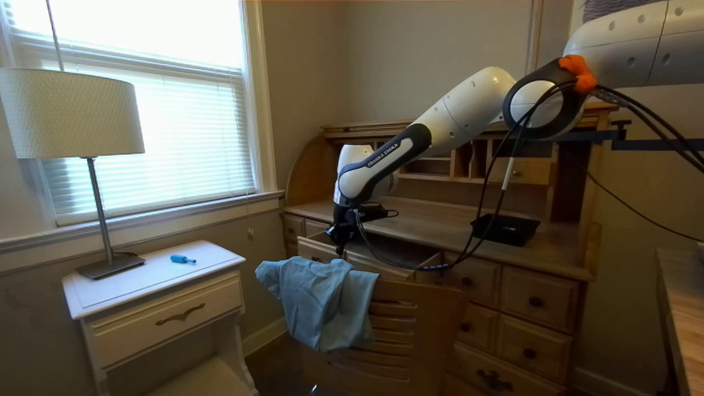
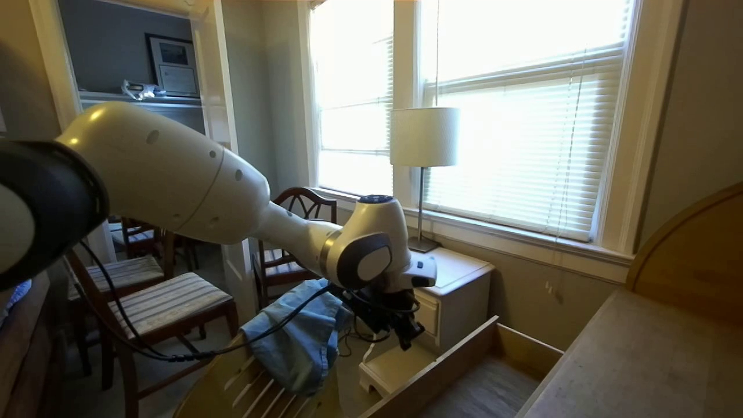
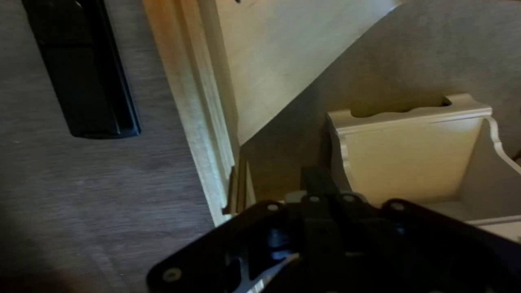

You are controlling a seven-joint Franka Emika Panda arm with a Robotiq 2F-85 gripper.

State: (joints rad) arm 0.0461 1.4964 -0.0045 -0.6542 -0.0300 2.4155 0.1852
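just beside the end effector (image 3: 320,181) | wooden drawer (image 2: 490,383) pulled out, front side nearest | jaws pressed together

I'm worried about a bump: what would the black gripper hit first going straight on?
Probably the dark brown floor between the open wooden drawer and the white wooden nightstand; depth is unclear, so the gripper could brush either.

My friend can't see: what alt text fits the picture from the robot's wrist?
The robot's black tool juts in from the bottom, shut, with nothing visible in its grip. At left, past a wooden rim, a black object lies in what looks like an open drawer; at right is a white nightstand, partly cropped.
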